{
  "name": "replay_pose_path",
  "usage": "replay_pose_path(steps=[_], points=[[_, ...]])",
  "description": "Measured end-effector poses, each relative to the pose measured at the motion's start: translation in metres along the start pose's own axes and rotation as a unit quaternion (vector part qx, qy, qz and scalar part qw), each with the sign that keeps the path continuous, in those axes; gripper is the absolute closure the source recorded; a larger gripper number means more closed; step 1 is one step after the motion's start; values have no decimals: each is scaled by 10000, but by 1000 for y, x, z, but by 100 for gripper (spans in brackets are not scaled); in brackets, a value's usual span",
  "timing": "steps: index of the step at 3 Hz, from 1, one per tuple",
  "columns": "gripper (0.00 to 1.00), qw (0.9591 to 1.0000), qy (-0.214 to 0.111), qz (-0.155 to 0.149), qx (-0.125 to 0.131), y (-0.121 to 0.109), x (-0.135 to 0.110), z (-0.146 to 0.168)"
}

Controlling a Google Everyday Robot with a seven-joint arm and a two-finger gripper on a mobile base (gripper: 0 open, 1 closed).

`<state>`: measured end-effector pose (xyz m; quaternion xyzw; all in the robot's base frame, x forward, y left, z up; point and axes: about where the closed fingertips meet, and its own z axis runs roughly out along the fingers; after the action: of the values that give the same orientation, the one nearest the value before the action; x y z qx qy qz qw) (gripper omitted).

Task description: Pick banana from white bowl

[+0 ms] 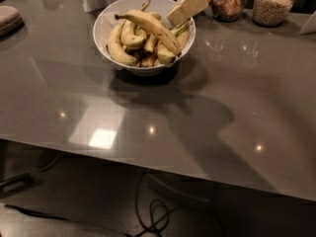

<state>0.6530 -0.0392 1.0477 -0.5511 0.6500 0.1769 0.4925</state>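
**Banana lying across the pile, gripper at the bowl's far right**

The banana (150,27) is lying on top of the pile in the white bowl (102,29). Its long axis is running diagonally, with the dark-tipped stem pointing upper left and the blunt end reaching the lower-right rim. Shorter bananas (121,51) are filling the bowl beneath it. The gripper (171,20) is reaching in from the upper right, close beside the banana's middle; cannot tell whether spread or pressed together. A glass jar (270,5) holding pale grainy contents is standing behind on the grey worktop (222,122).
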Motion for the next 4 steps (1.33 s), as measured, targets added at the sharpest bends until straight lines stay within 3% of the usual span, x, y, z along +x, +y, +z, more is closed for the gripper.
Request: replay_pose_path(steps=[1, 2, 4], points=[[19, 9997, 148, -125, -126, -3, 11, 23], [26, 9992, 307, -127, -221, -3, 23, 39], [28, 9978, 528, -43, -394, -2, 42, 64]])
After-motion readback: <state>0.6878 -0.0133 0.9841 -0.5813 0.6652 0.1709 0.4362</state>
